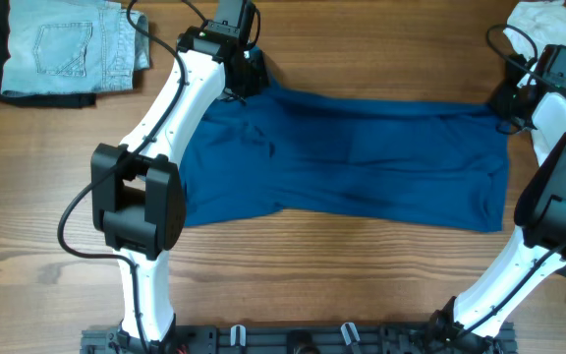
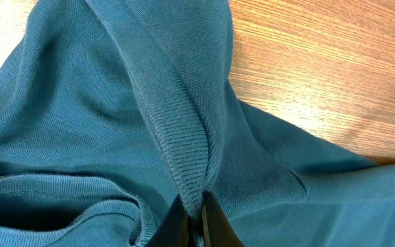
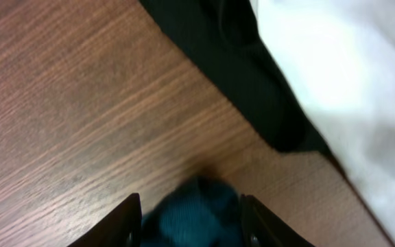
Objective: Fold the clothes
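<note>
Progress: none visible. Top [image 1: 362,157] lies spread across the table [image 1: 293,265], unfolded; every fold is left to do. Left gripper [image 2: 194,214] is clenched on its ribbed edge at the far left corner; right gripper [image 3: 190,221] is open over its cloth at the far right corner. Count: one top, two grippers, one denim piece [image 1: 62,49], one white garment [image 1: 548,25].
</note>
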